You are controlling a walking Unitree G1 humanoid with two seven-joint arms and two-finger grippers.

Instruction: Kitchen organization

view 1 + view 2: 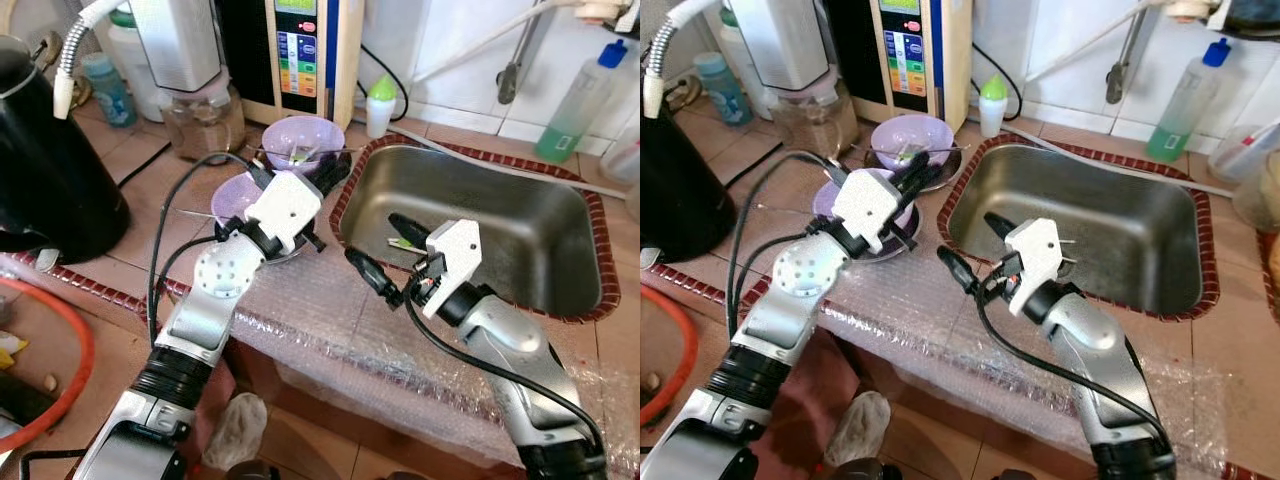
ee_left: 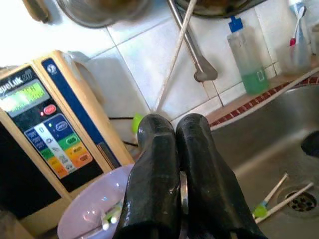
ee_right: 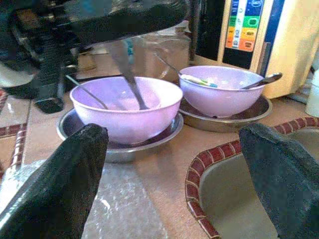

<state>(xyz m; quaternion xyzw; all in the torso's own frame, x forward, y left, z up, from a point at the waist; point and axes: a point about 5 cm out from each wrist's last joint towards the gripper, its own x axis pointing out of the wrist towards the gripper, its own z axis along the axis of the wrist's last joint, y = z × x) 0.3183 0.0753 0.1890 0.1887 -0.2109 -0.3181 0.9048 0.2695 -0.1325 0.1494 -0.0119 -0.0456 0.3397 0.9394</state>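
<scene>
Two purple bowls on metal plates on the desk beside the sink [image 1: 560,290]: near bowl [image 3: 127,107] with a spoon [image 3: 130,79] standing in it, far bowl [image 3: 222,89] with a spoon and some small utensils. In the sink, two sticks [image 2: 279,196] near the drain. Left hand [image 2: 179,174] clenched on the spoon's flat handle above the near bowl; right hand [image 1: 385,255] released, fingers wide apart, at the sink's edge.

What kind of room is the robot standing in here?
Most likely a home kitchen: a steel sink set in a tiled counter, two purple bowls on metal plates, and a dish soap bottle.
</scene>
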